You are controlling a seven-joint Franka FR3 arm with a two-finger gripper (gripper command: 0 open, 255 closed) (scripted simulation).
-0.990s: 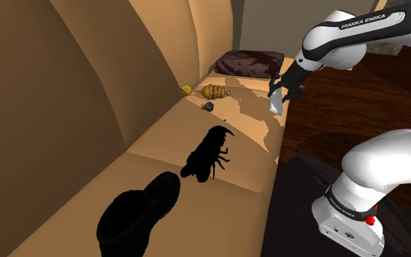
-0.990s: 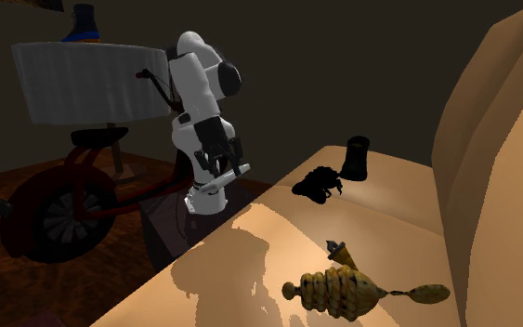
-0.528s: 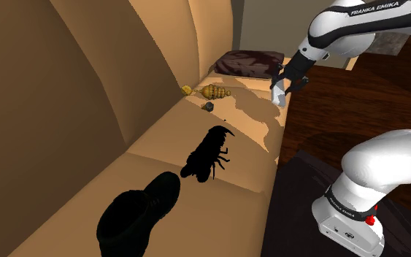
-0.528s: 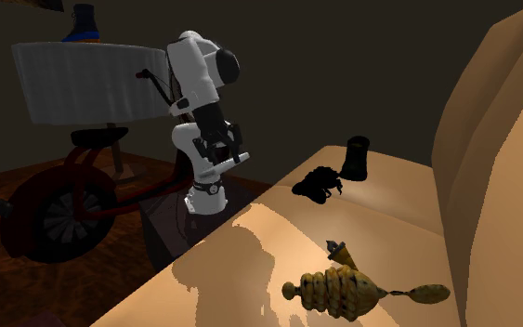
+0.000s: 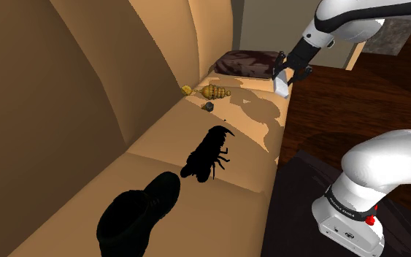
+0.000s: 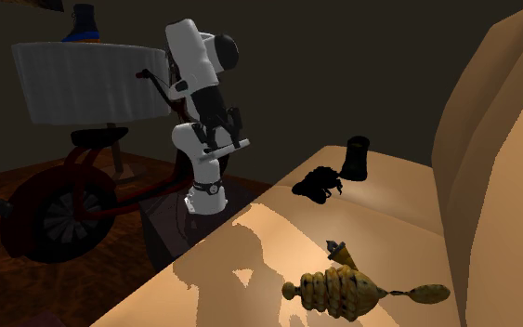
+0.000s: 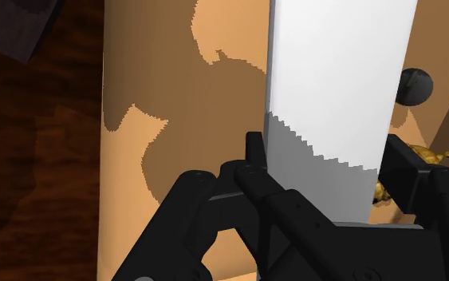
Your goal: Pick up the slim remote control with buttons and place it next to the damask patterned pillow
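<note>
Tan sofa seat (image 5: pixel 236 146) is what everything's laid out on, with dark wood floor (image 5: pixel 342 102) alongside it. The remote (image 7: pixel 338 96) is drawn as a plain white slab, no buttons can be made out. It's clamped between the two black fingers (image 7: pixel 254 160) of the end effector (image 7: pixel 326 156), which is closed down to the remote's width. In the shoulder view the end effector (image 5: pixel 282 75) is seen up off the seat with the remote (image 5: pixel 279 86) hung under it. That's over the sofa's front edge and just to that view's right of the dark patterned pillow (image 5: pixel 247 63), not touching it. Further along the seat a golden ornament (image 5: pixel 214 91) and a small dark lump (image 5: pixel 208 106) are found near the backrest. Then a black bug-like figure (image 5: pixel 209 153) and a black boot (image 5: pixel 141 212) are set well apart from the remote. In the second exterior view the arm (image 6: pixel 194 65) is shown beyond the sofa edge, with a bicycle wheel (image 6: pixel 50 218) behind it
</note>
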